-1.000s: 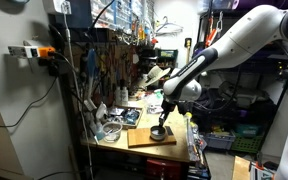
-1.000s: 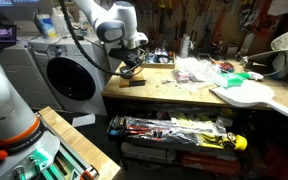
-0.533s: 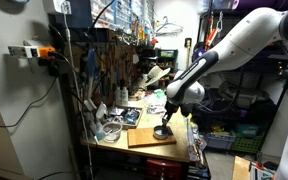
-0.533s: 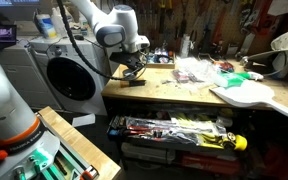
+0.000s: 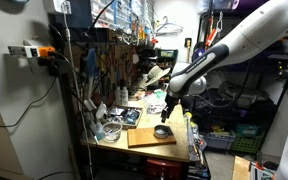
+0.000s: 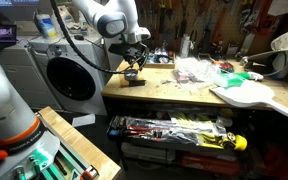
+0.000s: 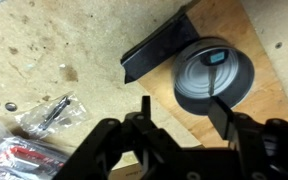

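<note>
A round grey tin [image 7: 216, 75] lies flat on a wooden board [image 7: 239, 30], beside a black angled block [image 7: 159, 55]. My gripper [image 7: 182, 112] hangs above the tin's near edge, open, with nothing between its fingers [image 7: 220, 118]. In both exterior views the gripper [image 5: 170, 108] [image 6: 134, 63] hovers a short way over the dark round tin [image 5: 162, 130] [image 6: 131, 76], which rests on the board [image 5: 144, 138] at the end of the workbench.
Plastic bags of small hardware [image 7: 44, 115] lie on the bench beside the board. A pegboard of tools [image 5: 104, 60] stands behind the bench. A white scoop-like object [image 6: 246, 95], clutter [image 6: 196, 70] and an open tool drawer [image 6: 174, 130] fill the bench's far end.
The gripper was down on the tin with its fingers shut; it has lifted up and sideways and spread its fingers. The tin stays on the board.
</note>
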`<action>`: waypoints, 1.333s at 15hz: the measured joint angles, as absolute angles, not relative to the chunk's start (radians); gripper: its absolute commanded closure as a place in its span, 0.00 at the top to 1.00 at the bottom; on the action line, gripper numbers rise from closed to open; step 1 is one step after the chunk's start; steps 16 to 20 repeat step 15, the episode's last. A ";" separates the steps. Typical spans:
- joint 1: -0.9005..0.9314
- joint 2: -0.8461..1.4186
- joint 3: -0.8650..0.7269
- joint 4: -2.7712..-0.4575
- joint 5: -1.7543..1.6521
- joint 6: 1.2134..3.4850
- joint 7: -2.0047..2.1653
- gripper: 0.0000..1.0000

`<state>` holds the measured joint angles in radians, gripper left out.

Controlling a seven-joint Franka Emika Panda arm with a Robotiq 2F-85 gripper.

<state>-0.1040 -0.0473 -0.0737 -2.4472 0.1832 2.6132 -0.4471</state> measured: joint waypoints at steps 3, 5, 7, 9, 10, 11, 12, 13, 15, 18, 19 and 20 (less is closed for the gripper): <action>-0.095 -0.144 -0.062 -2.411 0.077 2.463 -0.299 1.00; -0.088 -0.213 -0.038 -2.391 0.019 2.387 -0.196 1.00; -0.085 -0.269 -0.006 -2.373 -0.039 2.315 -0.094 1.00; -0.079 -0.312 0.021 -2.355 -0.067 2.212 -0.030 1.00; -0.070 -0.330 0.029 -2.351 -0.068 2.166 -0.025 1.00; -0.057 -0.345 0.032 -2.350 -0.064 2.127 -0.029 1.00; -0.044 -0.355 0.033 -2.350 -0.063 2.102 -0.029 1.00; -0.037 -0.361 0.033 -2.351 -0.063 2.091 -0.029 1.00; -0.034 -0.362 0.033 -2.351 -0.063 2.088 -0.031 1.00; -0.034 -0.362 0.033 -2.351 -0.063 2.088 -0.031 1.00; -0.034 -0.362 0.033 -2.351 -0.063 2.088 -0.031 1.00; -0.034 -0.362 0.033 -2.351 -0.063 2.088 -0.031 1.00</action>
